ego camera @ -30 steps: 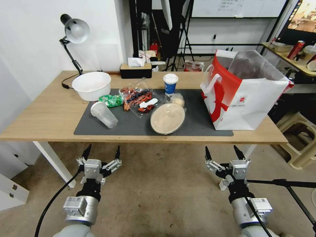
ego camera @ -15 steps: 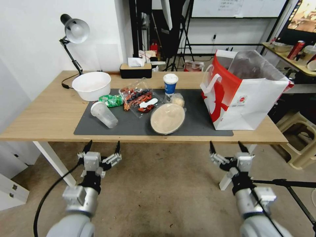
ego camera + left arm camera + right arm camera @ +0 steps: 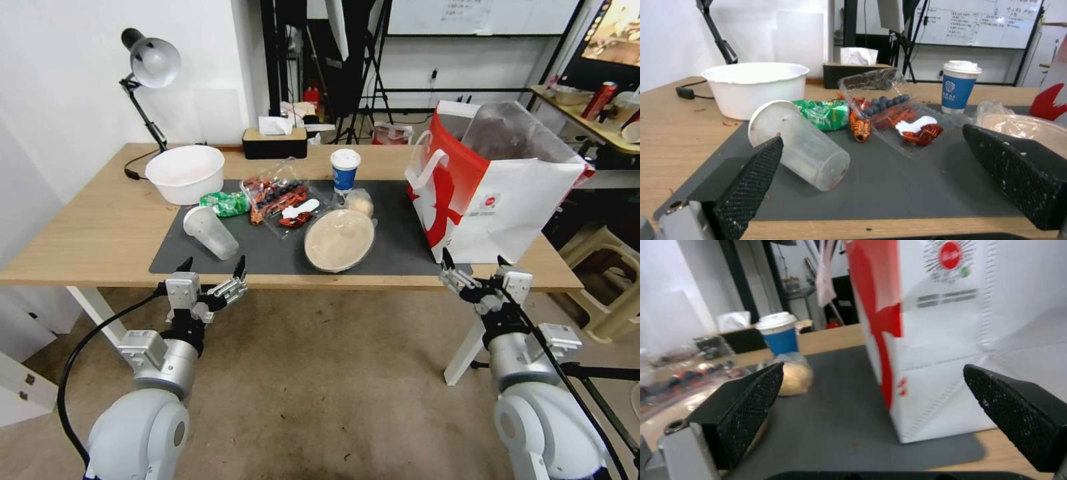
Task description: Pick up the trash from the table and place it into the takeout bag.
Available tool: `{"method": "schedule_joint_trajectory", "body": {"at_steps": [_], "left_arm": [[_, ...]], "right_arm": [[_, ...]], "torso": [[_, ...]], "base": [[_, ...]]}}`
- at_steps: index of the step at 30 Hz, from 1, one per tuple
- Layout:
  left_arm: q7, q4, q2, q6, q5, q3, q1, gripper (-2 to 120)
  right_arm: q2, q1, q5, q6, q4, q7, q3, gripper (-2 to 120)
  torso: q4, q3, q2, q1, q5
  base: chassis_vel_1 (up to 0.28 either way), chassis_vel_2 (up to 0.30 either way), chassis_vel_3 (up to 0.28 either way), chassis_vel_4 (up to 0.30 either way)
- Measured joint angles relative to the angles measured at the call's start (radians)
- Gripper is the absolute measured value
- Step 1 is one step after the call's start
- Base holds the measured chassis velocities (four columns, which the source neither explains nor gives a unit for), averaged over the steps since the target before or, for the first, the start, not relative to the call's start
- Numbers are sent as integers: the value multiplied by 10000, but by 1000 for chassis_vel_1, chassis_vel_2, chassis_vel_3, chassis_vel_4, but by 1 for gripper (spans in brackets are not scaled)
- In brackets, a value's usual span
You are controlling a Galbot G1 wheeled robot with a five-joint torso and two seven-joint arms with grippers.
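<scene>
At the near edge of the table (image 3: 80,247), both grippers had risen slightly within the last second and now stood a little above the tabletop. The left gripper (image 3: 211,273) faced the translucent plastic cup (image 3: 212,233), which lay on its side on the dark grey mat (image 3: 393,247); its jaws were spread wide and held nothing. The right gripper (image 3: 475,265) stood just before the takeout bag (image 3: 493,193), jaws likewise spread and empty.

All trash remained on the mat, none yet in the bag: the round lidded container (image 3: 339,239) at centre, the blue-white paper cup (image 3: 345,169) upright behind it, the small wrapped ball (image 3: 360,201) between them, and the green snack wrapper (image 3: 227,203) beside the white bowl (image 3: 185,173). A clear clamshell tray (image 3: 283,197) lay open among them.

Judged from this approach, the task stood at its start, with the round lidded container probably the first target. In the left wrist view, the cup (image 3: 798,143) lay close ahead of the fingertips (image 3: 766,156), though whether it was within reach could not be determined.
</scene>
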Motion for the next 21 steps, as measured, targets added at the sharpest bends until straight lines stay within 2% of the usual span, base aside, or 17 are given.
{"method": "schedule_joint_trajectory", "body": {"at_steps": [7, 11, 21], "left_arm": [[53, 98, -41, -238, 162, 6, 73, 100], [84, 147, -14, -297, 195, 9, 76, 100], [87, 159, -68, -416, 272, -87, 202, 100]], "right_arm": [[-398, 652, 1697, 694, -791, 277, -1040, 100], [-430, 969, 2493, 730, -1070, 538, -1617, 100], [13, 2327, 4625, 11, -2005, 1689, -2908, 100]], "torso": [[1, -1, 0, 0, 2], [-3, -1, 0, 0, 2], [0, -1, 0, 0, 1]], "base": [[0, 0, 0, 0], [0, 0, 0, 0], [0, 0, 0, 0]]}}
